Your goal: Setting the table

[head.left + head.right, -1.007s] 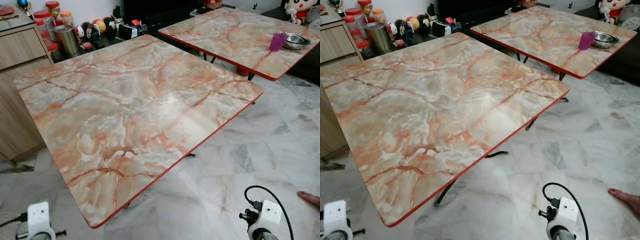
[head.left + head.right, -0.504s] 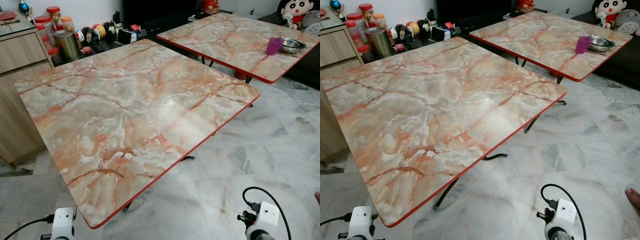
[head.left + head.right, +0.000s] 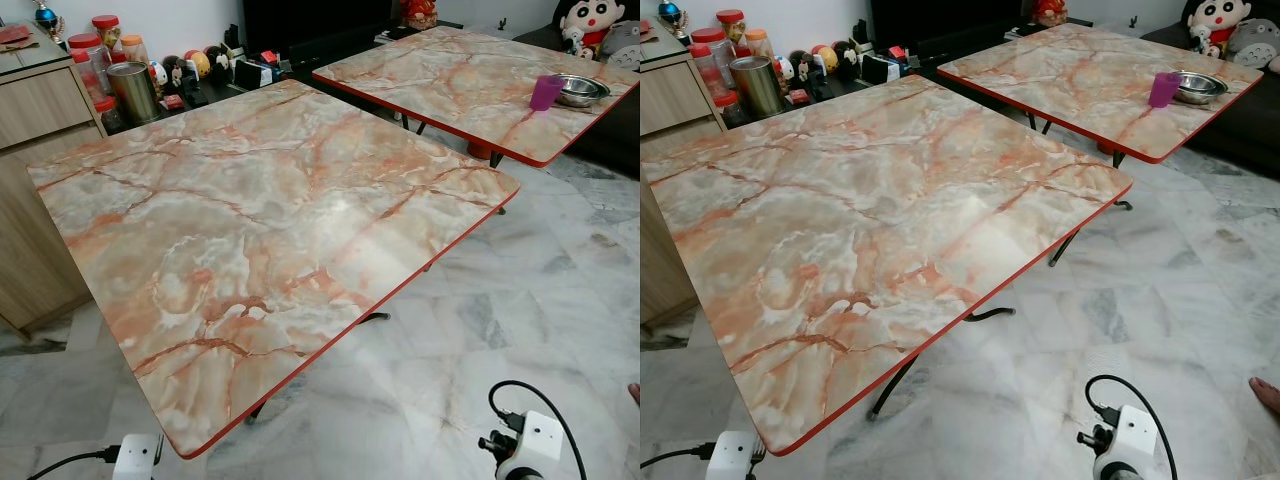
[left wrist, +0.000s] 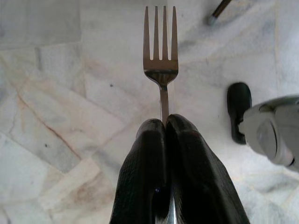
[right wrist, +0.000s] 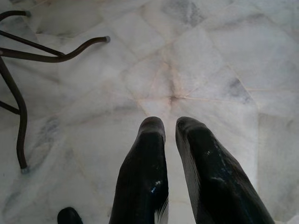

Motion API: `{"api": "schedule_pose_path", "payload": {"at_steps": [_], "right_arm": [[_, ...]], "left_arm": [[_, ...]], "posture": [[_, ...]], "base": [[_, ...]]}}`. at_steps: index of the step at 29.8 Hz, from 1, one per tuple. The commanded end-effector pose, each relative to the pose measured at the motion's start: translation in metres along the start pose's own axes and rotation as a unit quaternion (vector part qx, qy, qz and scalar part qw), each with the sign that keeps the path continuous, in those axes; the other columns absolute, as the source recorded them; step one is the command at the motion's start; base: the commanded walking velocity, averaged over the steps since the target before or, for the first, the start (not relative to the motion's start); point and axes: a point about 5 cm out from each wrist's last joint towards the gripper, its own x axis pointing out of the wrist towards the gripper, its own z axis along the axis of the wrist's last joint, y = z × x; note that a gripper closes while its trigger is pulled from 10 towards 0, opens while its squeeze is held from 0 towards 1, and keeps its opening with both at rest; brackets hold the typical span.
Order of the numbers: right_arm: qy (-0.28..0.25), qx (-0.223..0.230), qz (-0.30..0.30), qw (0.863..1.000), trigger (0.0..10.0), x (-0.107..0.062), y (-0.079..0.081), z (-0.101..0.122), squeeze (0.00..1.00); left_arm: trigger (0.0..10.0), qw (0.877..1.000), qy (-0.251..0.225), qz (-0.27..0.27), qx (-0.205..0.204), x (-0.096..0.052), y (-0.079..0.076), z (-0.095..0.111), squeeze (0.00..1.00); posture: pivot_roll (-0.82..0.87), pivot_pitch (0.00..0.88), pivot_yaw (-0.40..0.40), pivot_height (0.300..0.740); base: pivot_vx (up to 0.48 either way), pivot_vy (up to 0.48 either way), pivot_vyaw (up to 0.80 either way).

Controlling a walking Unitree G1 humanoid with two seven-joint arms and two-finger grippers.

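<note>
From the head, the near table point(image 3: 270, 220) has a bare marble-patterned top with a red edge, so no place is laid yet. A second table point(image 3: 470, 85) stands behind it to the right and carries a purple cup point(image 3: 547, 92) just beside a metal bowl point(image 3: 583, 90). Jars and a tin point(image 3: 131, 88) crowd a low shelf by the wooden cabinet point(image 3: 40, 110) on the left. Both wrists hang low at the bottom edge, below the tabletop.

The left wrist view shows the left gripper point(image 4: 165, 125) with its fingers pressed together on the handle of a fork point(image 4: 160, 51). The prongs point straight out ahead over the tiled floor point(image 4: 70, 93), a hold that probably keeps the fork steady for carrying and ready to lay flat.

In the right wrist view, the right gripper point(image 5: 170, 125) hangs over the floor with only a narrow gap between its fingers, holding nothing, near the table's curved metal leg point(image 5: 56, 53).
</note>
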Motion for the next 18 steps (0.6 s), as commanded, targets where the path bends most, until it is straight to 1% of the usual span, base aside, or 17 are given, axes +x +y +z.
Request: {"api": "schedule_pose_path", "payload": {"at_steps": [1,5,6,7,13,15,18], "right_arm": [[0.01,-0.014,-0.01,1.0,10.0,-0.002,-0.0071,-0.0037,0.0],[0.015,-0.007,-0.015,1.0,10.0,-0.0029,-0.0098,-0.0058,0.0],[0.016,0.015,-0.02,1.0,10.0,-0.0034,-0.0114,-0.0068,0.0],[0.016,0.017,-0.021,1.0,10.0,-0.0033,-0.0121,-0.0064,0.0],[0.02,-0.002,-0.019,1.0,10.0,-0.0032,-0.0121,-0.0064,0.0],[0.022,-0.02,-0.022,0.999,10.0,-0.0034,-0.0127,-0.0067,0.0],[0.024,-0.01,-0.029,0.999,10.0,-0.0042,-0.0145,-0.0086,0.0]], "left_arm": [[10.0,1.0,0.018,0.006,0.001,-0.0021,0.0046,-0.0103,0.0],[10.0,1.0,0.023,0.009,0.0,-0.003,0.0071,-0.0137,0.0],[10.0,1.0,0.024,0.009,-0.001,-0.0034,0.0078,-0.0151,0.0],[10.0,1.0,0.024,0.009,-0.002,-0.0035,0.0079,-0.0155,0.0],[10.0,1.0,0.025,0.011,-0.003,-0.0036,0.0083,-0.0158,0.0],[10.0,1.0,0.024,0.011,-0.003,-0.0035,0.009,-0.0154,0.0],[10.0,1.0,0.023,0.014,-0.002,-0.0036,0.0144,-0.0133,0.0]], "posture": [[0.09,0.047,-0.002,0.74],[0.09,0.047,-0.002,0.74],[0.09,0.047,-0.002,0.74],[0.09,0.052,-0.002,0.74],[0.08,0.052,0.0,0.74],[0.08,0.053,0.002,0.74],[0.08,0.055,0.004,0.74]], "base": [[0.0,-0.307,0.8],[0.0,-0.306,0.74],[0.0,-0.307,0.0],[0.0,-0.307,0.0],[0.0,-0.3,0.0],[0.0,-0.292,0.78],[0.0,-0.292,0.8]]}}
